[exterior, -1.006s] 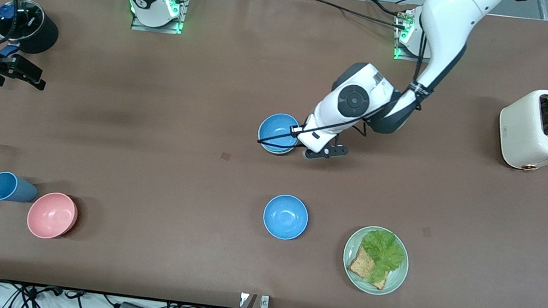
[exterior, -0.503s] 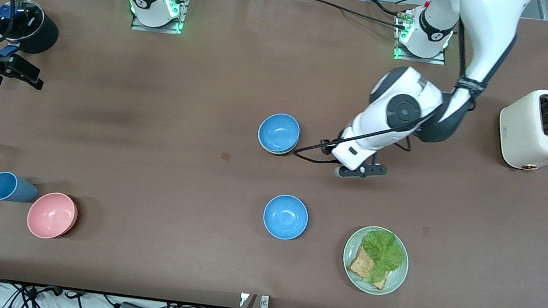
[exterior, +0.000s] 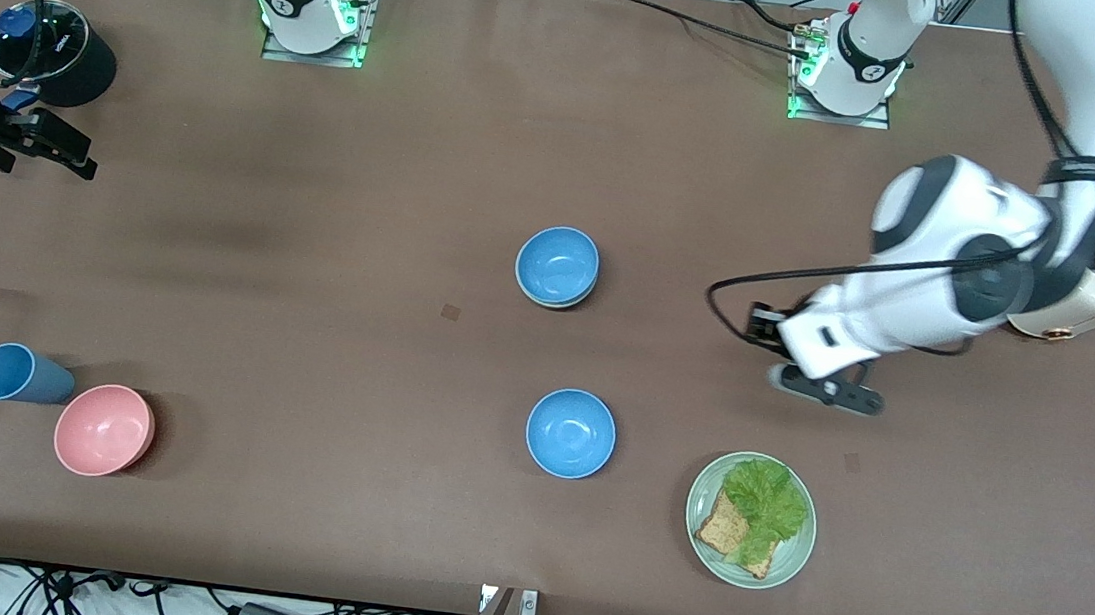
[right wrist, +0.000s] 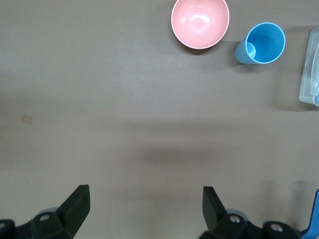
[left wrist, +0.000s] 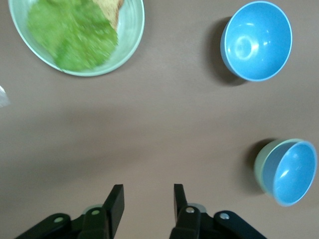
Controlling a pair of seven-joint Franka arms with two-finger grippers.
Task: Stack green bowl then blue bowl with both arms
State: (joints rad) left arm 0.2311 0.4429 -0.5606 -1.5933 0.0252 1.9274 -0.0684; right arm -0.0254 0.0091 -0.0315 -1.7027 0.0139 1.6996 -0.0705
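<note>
Left gripper [exterior: 826,388] empty, fingers [left wrist: 114,204] narrowly parted, over bare table between toaster [exterior: 1072,288] and lettuce plate [exterior: 750,519]. Blue bowl [exterior: 558,264] nested in green bowl [left wrist: 261,167], mid-table. Second blue bowl [exterior: 570,433] nearer the camera, apart. Right gripper [exterior: 41,141] waits spread wide, empty, at the right arm's end near black container [exterior: 55,51].

Both arms are glossy white shells with dark grey joint caps. The left arm [exterior: 952,276], right side of the frame, has a black band and a black cable looping off its wrist. Bases up top glow green. The left claw [left wrist: 144,209] has matte black fingers with silver screws; the right claw [right wrist: 144,209] has the same black fingers.
</note>
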